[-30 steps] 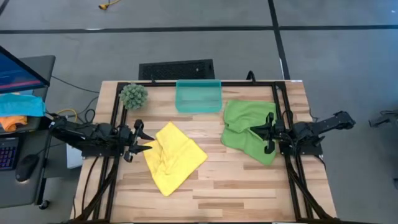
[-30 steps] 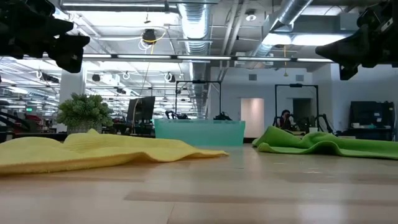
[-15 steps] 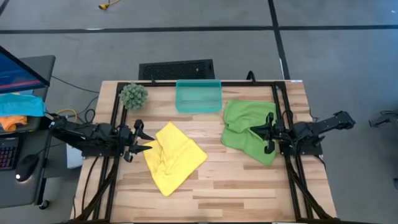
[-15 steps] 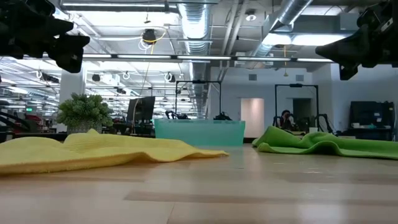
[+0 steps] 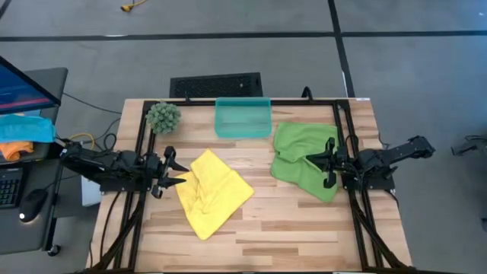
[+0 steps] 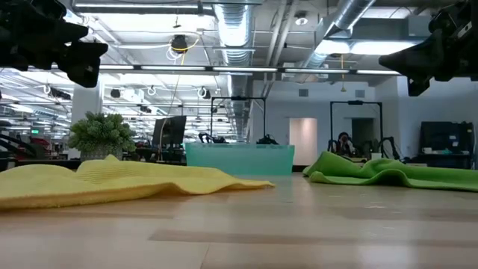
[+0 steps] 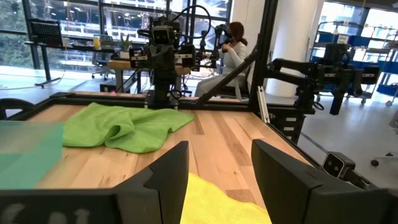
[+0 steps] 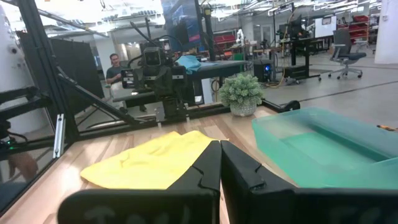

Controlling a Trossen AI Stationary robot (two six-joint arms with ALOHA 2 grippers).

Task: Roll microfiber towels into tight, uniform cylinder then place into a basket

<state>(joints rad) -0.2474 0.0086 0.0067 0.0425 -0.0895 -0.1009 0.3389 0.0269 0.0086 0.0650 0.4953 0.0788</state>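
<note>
My left pincer hovers at nine o'clock on the tabletop, its fingers partly open and holding nothing, their tips just at the edge of the yellow towel. That towel lies crumpled and unrolled a little toward eight o'clock from the centre, one corner pointing to six o'clock. At eleven o'clock sits a spiky green plant ball, well apart from my left pincer. The teal basket stands at twelve o'clock against the far edge, with no towel in it. Toward two o'clock the green towel is spread in loose folds, its near edge close beside the basket's corner; whether they touch I cannot tell. My right pincer is at three o'clock, pinched nearly shut with nothing between its fingers, and it hangs above the green towel's right edge. In the low view both towels lie flat on the wood, with both arms raised above them.
</note>
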